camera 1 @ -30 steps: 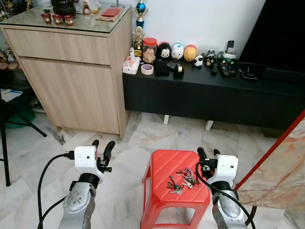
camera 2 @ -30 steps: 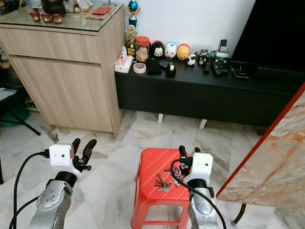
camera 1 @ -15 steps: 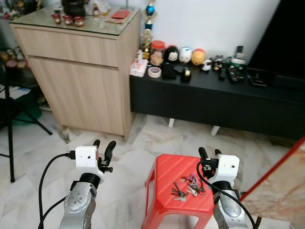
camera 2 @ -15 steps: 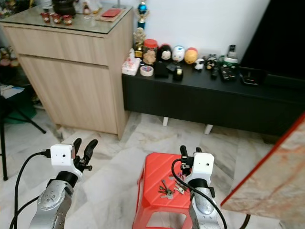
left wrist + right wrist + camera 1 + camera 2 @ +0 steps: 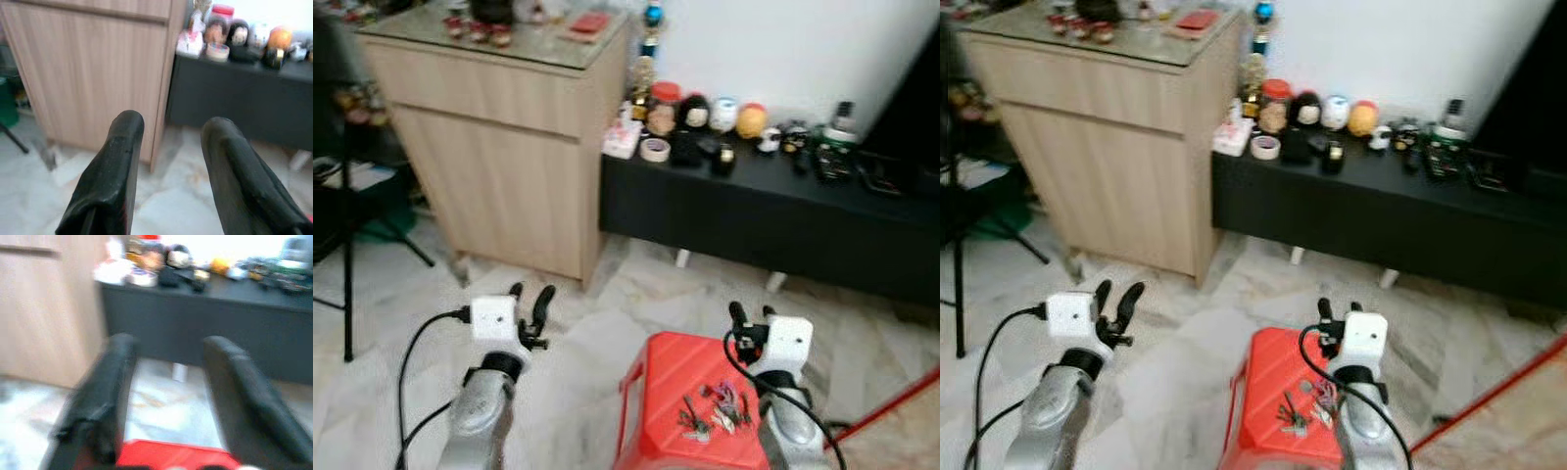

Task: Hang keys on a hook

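Blurred and swung rightward since a second ago, my head camera shows both arms moved, left gripper (image 5: 530,295) and right gripper (image 5: 751,314) spread and empty, the loose metal keys (image 5: 717,412) untouched on the red plastic stool (image 5: 666,367) just behind my right fingertips, nothing hung yet.
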Robot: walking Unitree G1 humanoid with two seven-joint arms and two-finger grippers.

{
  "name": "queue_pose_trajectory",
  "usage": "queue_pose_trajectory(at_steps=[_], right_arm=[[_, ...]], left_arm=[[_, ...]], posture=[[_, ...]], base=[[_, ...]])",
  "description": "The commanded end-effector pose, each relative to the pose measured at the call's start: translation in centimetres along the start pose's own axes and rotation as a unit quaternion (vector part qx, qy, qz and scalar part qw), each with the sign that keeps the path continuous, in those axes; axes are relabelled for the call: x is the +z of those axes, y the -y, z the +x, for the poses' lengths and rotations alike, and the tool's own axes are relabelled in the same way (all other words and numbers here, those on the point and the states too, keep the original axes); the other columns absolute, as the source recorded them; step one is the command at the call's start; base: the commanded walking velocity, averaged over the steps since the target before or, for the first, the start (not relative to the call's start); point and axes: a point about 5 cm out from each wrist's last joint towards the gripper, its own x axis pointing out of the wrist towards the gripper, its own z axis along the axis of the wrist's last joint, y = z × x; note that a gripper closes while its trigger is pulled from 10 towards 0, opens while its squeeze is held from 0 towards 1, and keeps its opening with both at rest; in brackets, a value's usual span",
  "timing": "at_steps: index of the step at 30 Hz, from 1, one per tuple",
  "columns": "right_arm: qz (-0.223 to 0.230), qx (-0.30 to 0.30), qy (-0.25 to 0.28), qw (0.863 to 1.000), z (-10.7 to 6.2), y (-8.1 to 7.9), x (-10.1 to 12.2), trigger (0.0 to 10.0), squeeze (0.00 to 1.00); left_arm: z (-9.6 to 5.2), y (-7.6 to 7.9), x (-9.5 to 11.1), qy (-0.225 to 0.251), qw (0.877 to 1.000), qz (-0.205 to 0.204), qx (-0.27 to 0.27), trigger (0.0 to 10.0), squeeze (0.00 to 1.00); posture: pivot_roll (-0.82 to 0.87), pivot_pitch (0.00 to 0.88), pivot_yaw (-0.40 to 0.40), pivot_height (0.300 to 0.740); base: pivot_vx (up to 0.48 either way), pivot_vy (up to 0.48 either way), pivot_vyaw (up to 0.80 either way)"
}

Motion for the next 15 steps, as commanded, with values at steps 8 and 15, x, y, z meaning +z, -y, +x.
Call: queue_pose_trajectory(at_steps=[8,15], right_arm=[[-0.003,-0.028,-0.013,1.0,-0.55,1.63,-0.52,10.0,0.0],[-0.003,-0.029,-0.014,0.999,-0.65,1.68,-0.64,10.0,0.0]], left_arm=[[0.36,1.6,0.22,0.007,1.0,-0.017,-0.024,10.0,0.0],[0.18,1.64,0.04,0.004,0.999,-0.02,-0.025,10.0,0.0]], posture=[[0.07,0.054,-0.1,0.74],[0.07,0.054,-0.102,0.74]], base=[[0.172,0.0,0.0],[0.0,0.0,0.0]])
